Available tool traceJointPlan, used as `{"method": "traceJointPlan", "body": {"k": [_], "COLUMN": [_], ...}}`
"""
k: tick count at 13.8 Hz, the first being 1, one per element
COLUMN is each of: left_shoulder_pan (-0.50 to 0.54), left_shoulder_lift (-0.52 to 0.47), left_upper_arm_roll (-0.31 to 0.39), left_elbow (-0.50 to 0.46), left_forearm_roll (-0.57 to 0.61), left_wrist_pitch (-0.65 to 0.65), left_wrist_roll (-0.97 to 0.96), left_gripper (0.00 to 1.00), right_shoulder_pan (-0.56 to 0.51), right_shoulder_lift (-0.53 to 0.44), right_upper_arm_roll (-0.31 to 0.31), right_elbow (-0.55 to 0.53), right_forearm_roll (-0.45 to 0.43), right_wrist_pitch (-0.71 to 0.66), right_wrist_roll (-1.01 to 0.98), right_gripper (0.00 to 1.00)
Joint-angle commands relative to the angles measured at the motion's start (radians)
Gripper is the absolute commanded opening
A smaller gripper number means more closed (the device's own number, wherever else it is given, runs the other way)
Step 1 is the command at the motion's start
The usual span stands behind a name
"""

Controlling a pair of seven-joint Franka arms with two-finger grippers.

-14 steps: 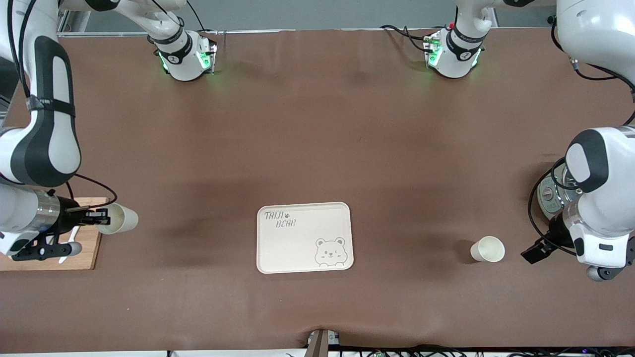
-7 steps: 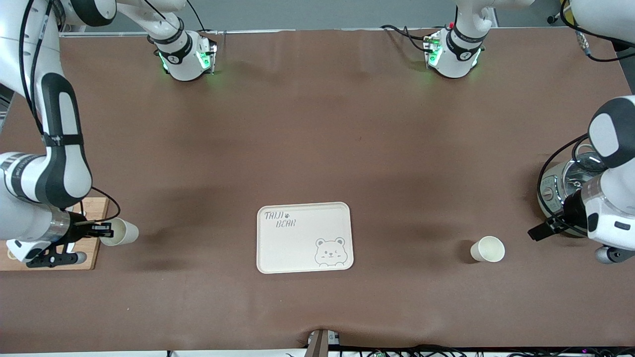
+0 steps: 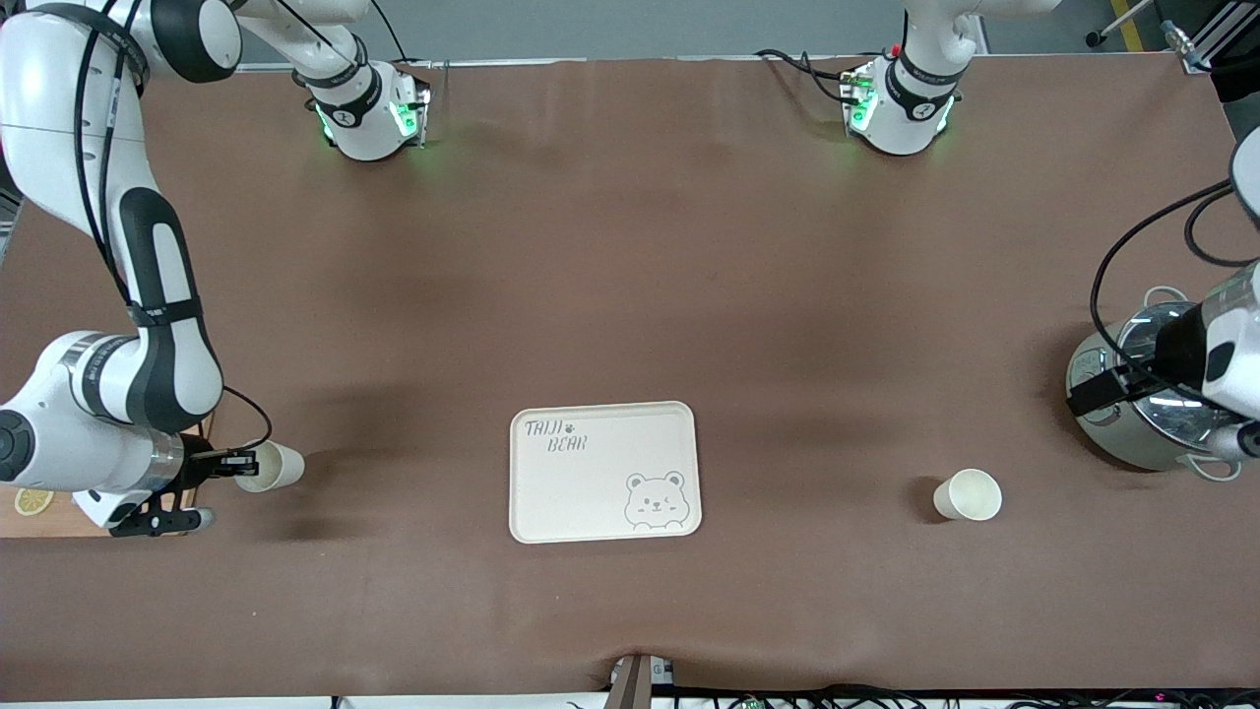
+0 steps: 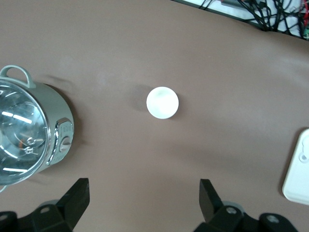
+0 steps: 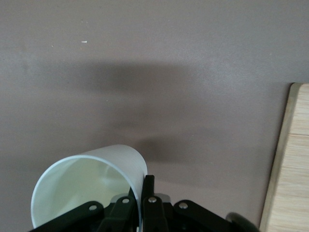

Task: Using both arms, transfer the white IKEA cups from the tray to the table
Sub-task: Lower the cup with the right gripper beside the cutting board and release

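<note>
1. Take the bear tray point(image 3: 603, 471) as your landmark: it lies flat on the brown desk point(image 3: 630, 295), toward the edge nearest the front camera.
2. Your right end effector point(image 3: 239, 460) is over the desk toward the right arm's end from the tray, just off the edge of a wooden board point(image 3: 30, 517).
3. Its fingers are pinched together on the rim wall of one white cup point(image 3: 272, 466); in the right wrist view you can see the fingers point(image 5: 147, 193) clamping the wall of that cup point(image 5: 87, 186), one inside and one outside.
4. That cup is tilted, its open mouth turned partly toward the front camera, and it casts a shadow on the desk below.
5. The second white cup point(image 3: 969, 494) stands upright on the desk toward the left arm's end from the tray, well apart from it, with nothing touching it.
6. Your left end effector point(image 4: 145, 195) is up over the desk beside the grey-green pot point(image 3: 1142, 404), which sits farther toward the left arm's end from the tray than that cup.
7. Its fingers point(image 4: 77, 195) are spread wide and hold nothing; the left wrist view looks down on the standing cup point(image 4: 162, 102).
</note>
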Motion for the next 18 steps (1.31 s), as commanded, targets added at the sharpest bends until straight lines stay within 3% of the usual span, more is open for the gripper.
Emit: {"method": "traceJointPlan", "body": {"k": [1, 8, 9, 10, 12, 13, 16, 18], "left_shoulder_pan": [0.008, 0.003, 0.008, 0.011, 0.013, 0.014, 0.051, 0.133], "left_shoulder_lift": [-0.060, -0.101, -0.103, -0.103, -0.103, -0.103, -0.103, -0.103], "left_upper_arm_roll": [-0.010, -0.024, -0.024, -0.023, -0.020, -0.018, -0.039, -0.125], "left_elbow": [-0.022, -0.016, -0.016, -0.016, -0.013, -0.013, -0.013, -0.013], "left_forearm_roll": [0.005, 0.019, 0.019, 0.016, 0.016, 0.016, 0.011, 0.011], "left_wrist_pitch": [-0.037, -0.090, -0.093, -0.095, -0.093, -0.093, -0.093, -0.093], "left_wrist_roll": [0.064, 0.135, 0.135, 0.138, 0.141, 0.144, 0.153, 0.153], "left_gripper": [1.00, 1.00, 1.00, 1.00, 1.00, 1.00, 1.00, 1.00], "right_shoulder_pan": [-0.004, 0.002, 0.002, 0.003, 0.002, 0.000, 0.002, 0.005], "right_shoulder_lift": [0.011, 0.043, 0.042, 0.042, 0.040, 0.037, 0.028, 0.004], "right_upper_arm_roll": [0.009, 0.017, 0.015, 0.017, 0.015, 0.017, 0.017, 0.015], "right_elbow": [-0.001, -0.001, 0.001, 0.001, 0.004, 0.005, 0.011, 0.018], "right_forearm_roll": [0.027, 0.035, 0.035, 0.035, 0.035, 0.035, 0.035, 0.034], "right_wrist_pitch": [0.019, 0.063, 0.062, 0.060, 0.057, 0.054, 0.046, 0.010], "right_wrist_roll": [-0.016, -0.016, -0.016, -0.016, -0.016, -0.016, -0.016, -0.013], "right_gripper": [0.00, 0.00, 0.06, 0.24, 0.88, 1.00, 1.00, 1.00]}}
